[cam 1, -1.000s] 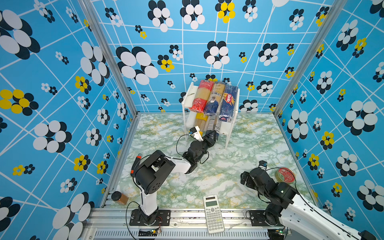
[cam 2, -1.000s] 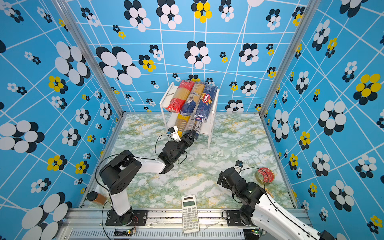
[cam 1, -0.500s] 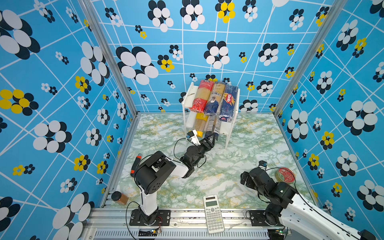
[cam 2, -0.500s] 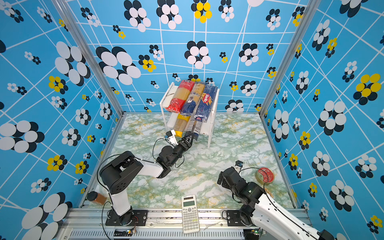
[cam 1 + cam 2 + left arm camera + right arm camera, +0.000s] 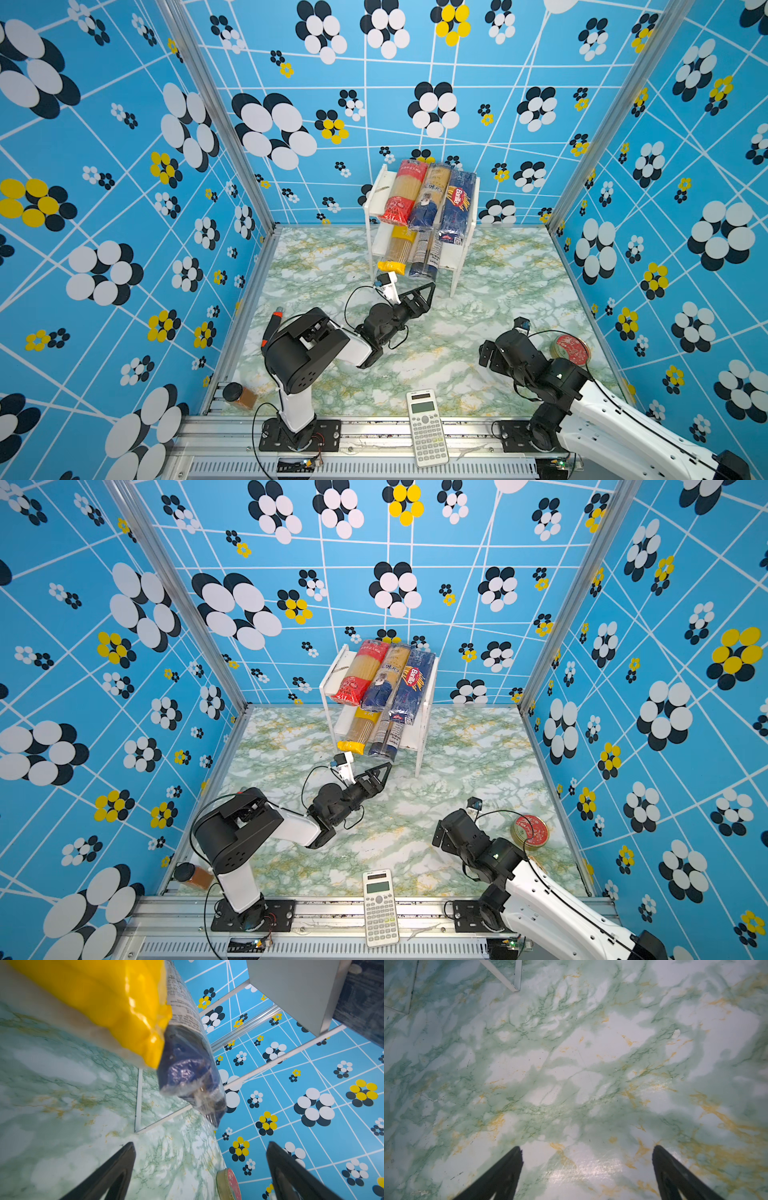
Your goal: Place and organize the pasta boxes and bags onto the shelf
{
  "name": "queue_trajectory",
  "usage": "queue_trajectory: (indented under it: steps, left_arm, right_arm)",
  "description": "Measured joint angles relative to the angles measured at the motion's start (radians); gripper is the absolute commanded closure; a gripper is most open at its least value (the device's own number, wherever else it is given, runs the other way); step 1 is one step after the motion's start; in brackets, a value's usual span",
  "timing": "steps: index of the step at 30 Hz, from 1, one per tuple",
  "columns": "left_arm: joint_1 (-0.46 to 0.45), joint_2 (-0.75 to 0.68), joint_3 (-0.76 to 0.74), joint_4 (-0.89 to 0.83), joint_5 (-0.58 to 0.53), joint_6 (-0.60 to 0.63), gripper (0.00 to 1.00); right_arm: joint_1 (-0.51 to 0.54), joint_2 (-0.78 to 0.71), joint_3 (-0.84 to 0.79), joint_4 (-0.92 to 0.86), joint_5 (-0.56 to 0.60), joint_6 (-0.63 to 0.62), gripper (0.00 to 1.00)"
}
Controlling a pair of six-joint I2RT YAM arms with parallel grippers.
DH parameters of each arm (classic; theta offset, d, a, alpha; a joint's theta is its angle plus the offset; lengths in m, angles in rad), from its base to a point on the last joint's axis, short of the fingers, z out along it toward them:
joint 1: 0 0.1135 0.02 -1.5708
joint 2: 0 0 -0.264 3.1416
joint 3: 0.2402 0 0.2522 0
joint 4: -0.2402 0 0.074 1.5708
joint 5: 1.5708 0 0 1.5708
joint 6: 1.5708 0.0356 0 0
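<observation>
White two-tier shelf (image 5: 380, 195) stands at the back of the green-veined marble counter (image 5: 490, 299), against the blue flowered wall. On its upper board three packs lie side by side, lengthwise front to back: the red-ended clear bag (image 5: 401, 193) on the left, a navy-ended clear bag (image 5: 428, 199) in the middle, and the dark blue Barilla box (image 5: 457, 208) on the right. On the lower board lie the yellow bag (image 5: 397, 251) and, touching it on its right, a second navy-ended bag (image 5: 424, 257); the front ends of both stick out past the board's edge. The left arm (image 5: 361, 351) reaches from its base at the front left, its forearm low over the counter and angled toward the shelf, the wrist rolled onto its side. Its jaws stand spread wide just in front of the lower board, holding nothing; in the left wrist view the two black fingers (image 5: 116, 1172) frame open space, with the ends of the yellow bag (image 5: 116, 1001) and the second navy-ended bag (image 5: 187, 1070) near but clear of them. The right arm (image 5: 540, 370) sits folded low at the front right, beside a red-lidded tin (image 5: 570, 351). Its jaws are likewise spread over bare counter, empty. A white calculator (image 5: 426, 428) lies at the front edge between the two bases.
</observation>
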Motion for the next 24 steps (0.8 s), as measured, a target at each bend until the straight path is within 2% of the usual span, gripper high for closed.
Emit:
queue_trajectory:
  steps: [7,12,17,24]
  left_arm:
    - [-0.021,-0.176,-0.062,-0.108,0.115,0.050,0.01]
    - [-0.066,-0.417,-0.068,-0.417,0.154,0.203,0.01]
    - [-0.093,-0.691,-0.071,-0.761,0.097,0.380,0.01]
    - [-0.083,-1.010,-0.098,-1.102,-0.047,0.557,0.01]
  right_arm:
    - [-0.010,0.070,0.075,0.000,-0.003,-0.079,0.01]
    - [-0.036,0.127,0.137,0.000,-0.003,-0.148,0.01]
    - [-0.113,0.151,0.166,0.008,-0.033,-0.220,0.01]
    - [-0.257,0.192,0.229,0.008,-0.109,-0.346,0.01]
